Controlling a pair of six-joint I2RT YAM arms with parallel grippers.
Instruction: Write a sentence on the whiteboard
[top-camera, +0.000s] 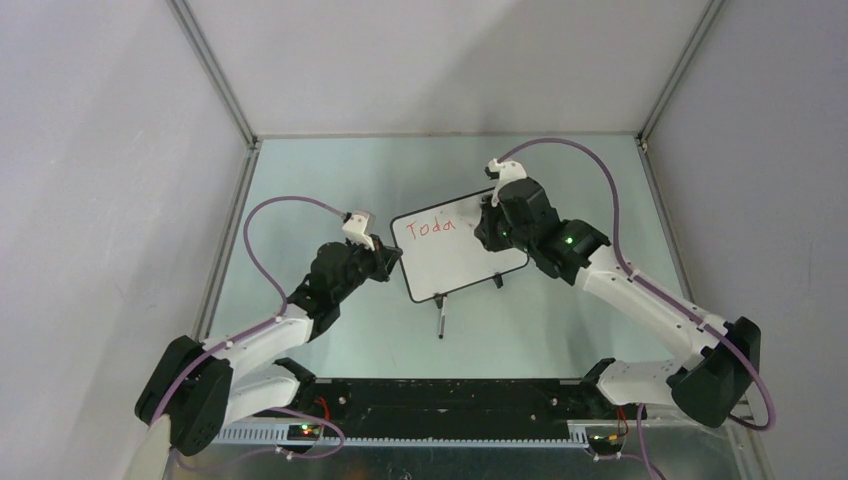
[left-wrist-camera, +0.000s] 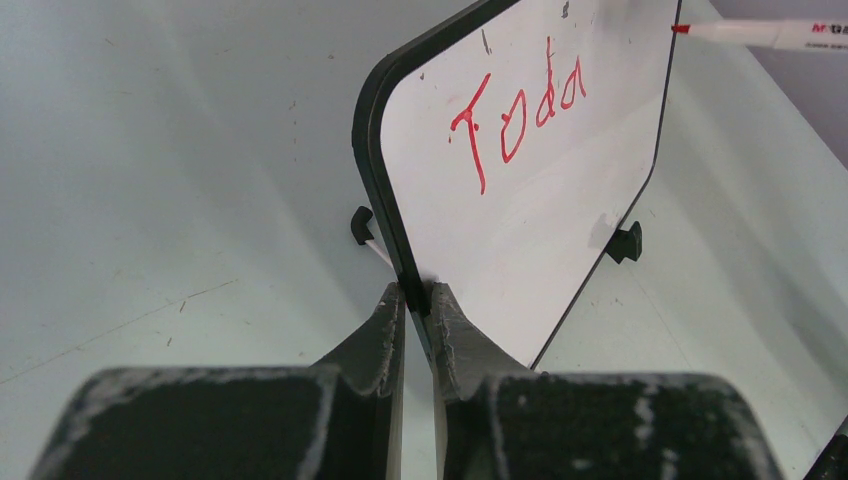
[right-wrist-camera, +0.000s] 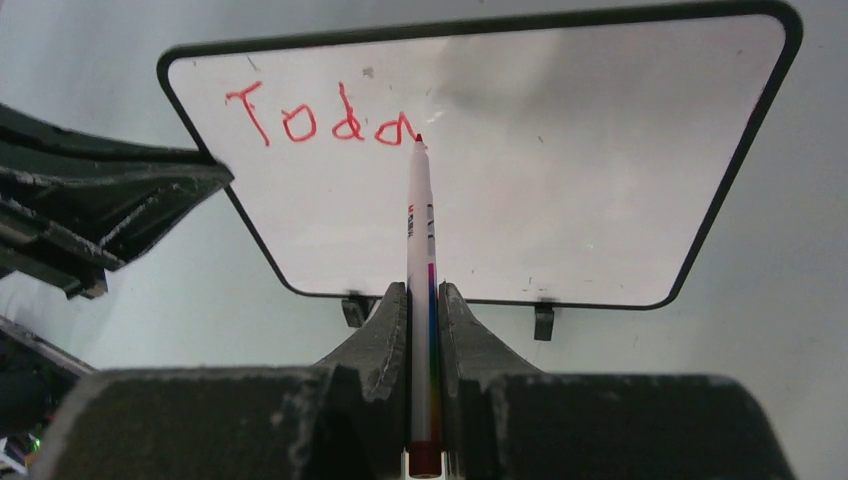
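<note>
My right claw (right-wrist-camera: 423, 300) is clamping the red marker (right-wrist-camera: 420, 215) by its barrel. The tip is pointing to nine o'clock, at or just off the whiteboard (right-wrist-camera: 560, 180); I cannot tell which. My left claw (left-wrist-camera: 415, 295) is pinching the board's nine o'clock edge, holding it upright mid-table (top-camera: 330, 170). The sentence (right-wrist-camera: 320, 122) is reading "Toda" at the board's eleven o'clock corner. For the "y", I am judging that light, even pressure matters, so the board is not tipping backward.

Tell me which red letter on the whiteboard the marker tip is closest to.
The final a, rightmost of the four; the marker tip sits just beside it, while the other three lie further left.
</note>
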